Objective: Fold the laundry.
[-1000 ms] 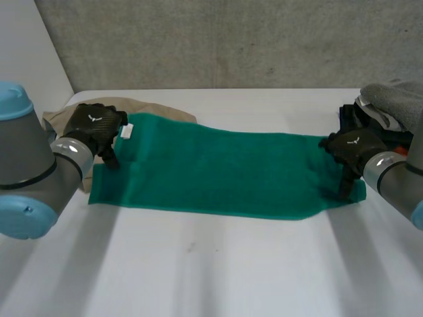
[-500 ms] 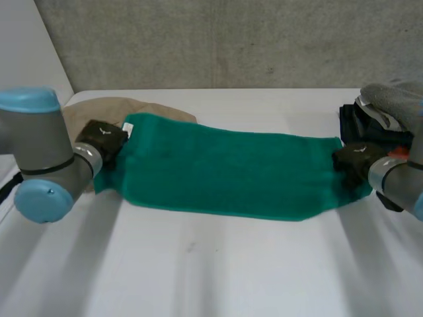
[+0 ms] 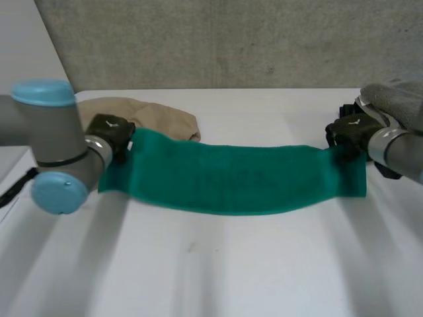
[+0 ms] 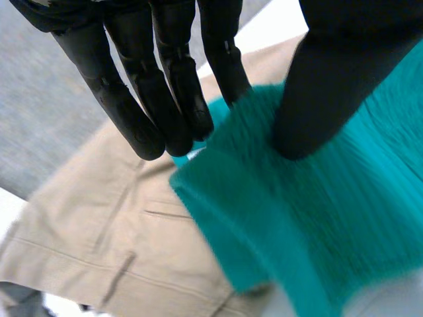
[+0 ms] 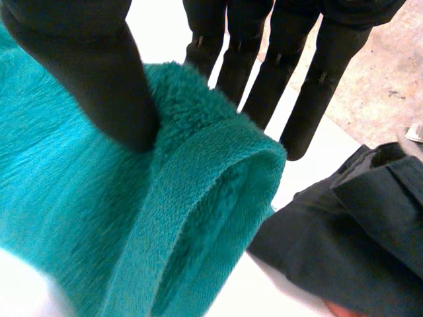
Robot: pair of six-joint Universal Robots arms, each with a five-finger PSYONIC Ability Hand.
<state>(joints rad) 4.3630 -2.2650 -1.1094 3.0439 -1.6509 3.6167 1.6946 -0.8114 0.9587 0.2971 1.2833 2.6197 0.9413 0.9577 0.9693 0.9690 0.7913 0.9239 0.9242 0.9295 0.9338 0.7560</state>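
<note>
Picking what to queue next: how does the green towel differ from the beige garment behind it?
The green towel is fluffy pile; the beige garment is smooth woven cloth with stitched seams. The towel is pinched at its ends by the left hand and the right hand and stretched between them; the garment lies rumpled on the table, held by neither. Both are soft cloth, close together by the left hand.

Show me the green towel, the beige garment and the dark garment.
green towel [image 3: 225, 178]: head view, its middle.
beige garment [image 3: 165, 117]: head view, its uncovered part.
dark garment [image 5: 344, 228]: right wrist view, its folded top.
</note>
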